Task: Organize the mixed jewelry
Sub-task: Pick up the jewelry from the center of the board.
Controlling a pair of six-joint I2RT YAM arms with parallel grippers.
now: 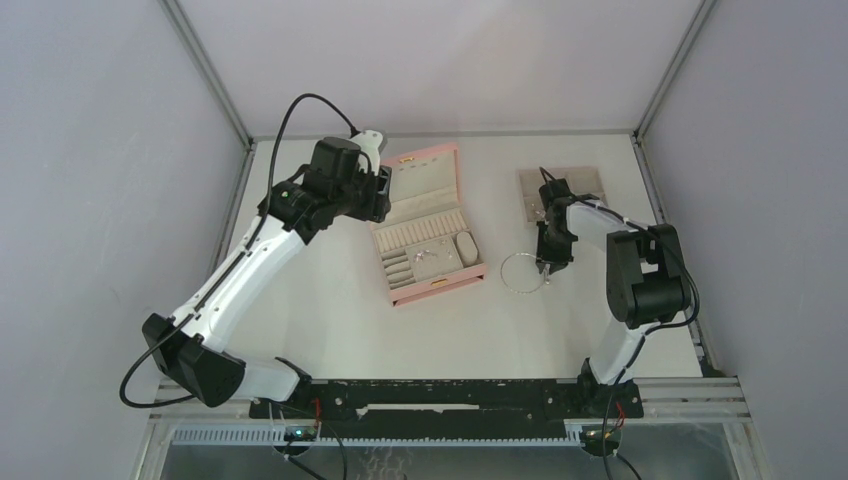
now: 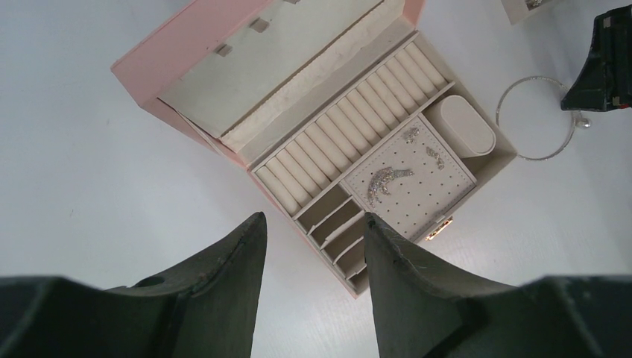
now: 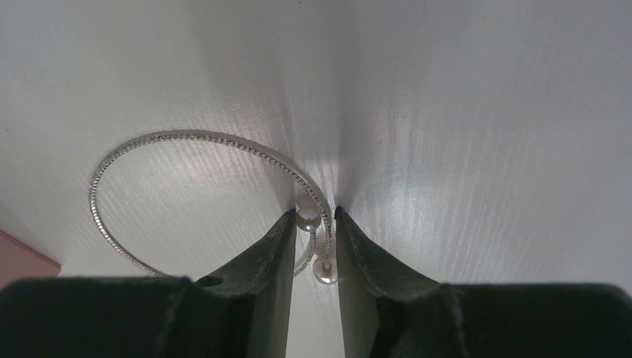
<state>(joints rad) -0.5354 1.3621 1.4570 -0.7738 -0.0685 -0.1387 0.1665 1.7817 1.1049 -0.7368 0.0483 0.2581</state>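
A thin silver hoop (image 3: 186, 135) with two pearl ends lies on the white table right of the pink box (image 1: 425, 155). My right gripper (image 3: 313, 214) is down on the table, its jaws slightly open around the hoop's pearl ends; in the top view it (image 1: 546, 266) sits at the hoop's (image 1: 503, 272) right side. Inside the box, a sparkly silver piece (image 2: 387, 180) and two tiny silver bits (image 2: 411, 134) rest on the perforated beige pad. My left gripper (image 2: 313, 216) hovers open and empty above the box's left side, by the open lid.
The pink box (image 2: 186, 45) stands open with its lid folded back, showing ring rolls, small slots and an oval cushion (image 2: 468, 125). A flat beige tray (image 1: 590, 183) lies at the back right, partly under the right arm. Grey walls enclose the table.
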